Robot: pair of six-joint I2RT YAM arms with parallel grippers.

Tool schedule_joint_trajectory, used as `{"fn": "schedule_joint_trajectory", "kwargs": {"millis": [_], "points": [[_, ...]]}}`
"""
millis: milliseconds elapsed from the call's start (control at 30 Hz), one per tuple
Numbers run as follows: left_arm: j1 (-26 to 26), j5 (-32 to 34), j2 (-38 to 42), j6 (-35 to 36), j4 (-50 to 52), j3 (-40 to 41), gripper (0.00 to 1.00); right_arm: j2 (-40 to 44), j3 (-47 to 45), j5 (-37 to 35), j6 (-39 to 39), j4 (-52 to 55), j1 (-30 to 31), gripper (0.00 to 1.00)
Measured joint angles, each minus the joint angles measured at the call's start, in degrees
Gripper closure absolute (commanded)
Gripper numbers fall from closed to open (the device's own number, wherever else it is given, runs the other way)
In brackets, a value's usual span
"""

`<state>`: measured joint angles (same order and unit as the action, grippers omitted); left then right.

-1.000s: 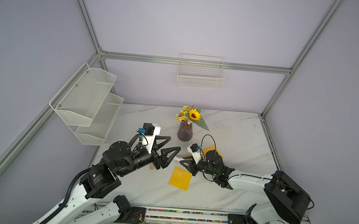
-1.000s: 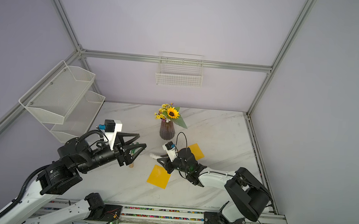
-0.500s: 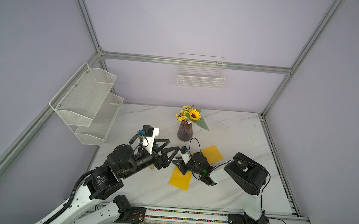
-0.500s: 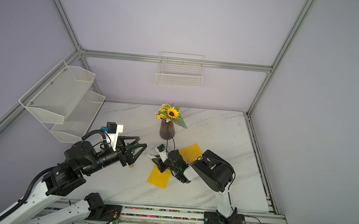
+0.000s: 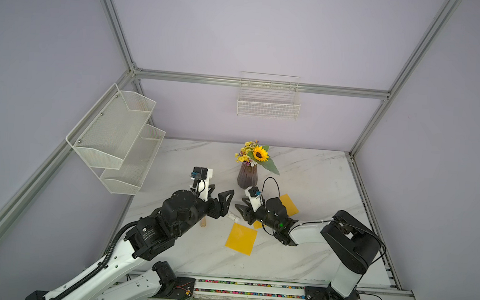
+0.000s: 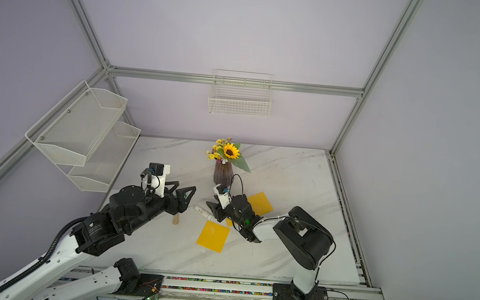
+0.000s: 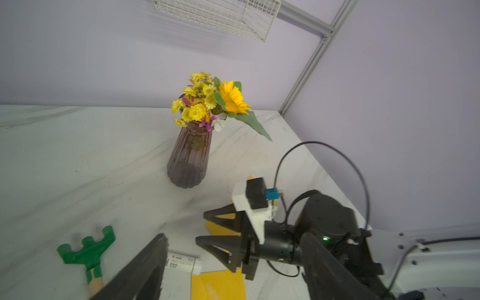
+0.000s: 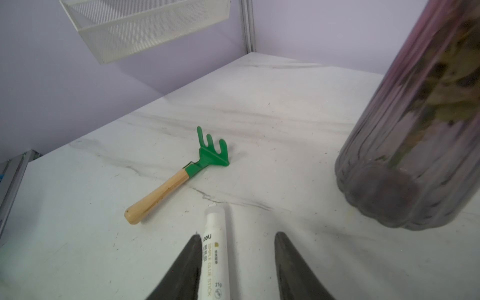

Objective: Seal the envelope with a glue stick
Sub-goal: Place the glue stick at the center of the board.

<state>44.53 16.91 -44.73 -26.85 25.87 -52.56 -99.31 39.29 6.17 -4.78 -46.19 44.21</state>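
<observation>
The glue stick, a white tube with a printed label, lies flat on the marble table. My right gripper is open above and to the right of it: the tube lies clear of both fingers. In both top views the glue stick lies between my right gripper and my left gripper. The left one hangs open and empty high above the table. A yellow envelope lies flat beside the tube's near end. A second yellow envelope is partly under my right arm.
A green toy rake with a wooden handle lies left of the glue stick, mostly under my left arm in both top views. A purple glass vase of flowers stands just behind my right gripper. Wire shelves and a wire basket hang on the walls.
My right jaws, partly open a second ago, have opened further and the glue stick lies clear of them. The left jaws have widened and the left wrist has shifted a little to the right.
</observation>
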Motion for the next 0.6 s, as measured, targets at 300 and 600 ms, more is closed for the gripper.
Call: {"fn": "schedule_joint_trajectory", "kwargs": {"millis": [300, 600], "points": [[-5.9, 14.4, -6.8, 4.1, -1.2, 5.0, 0.0, 17.7, -1.6, -9.6, 1.5, 15.8, -8.6, 0.05], [-16.5, 22.7, -13.9, 10.7, -12.2, 14.8, 0.0, 27.0, -1.8, -22.5, 4.2, 27.5, -20.9, 0.03]]}}
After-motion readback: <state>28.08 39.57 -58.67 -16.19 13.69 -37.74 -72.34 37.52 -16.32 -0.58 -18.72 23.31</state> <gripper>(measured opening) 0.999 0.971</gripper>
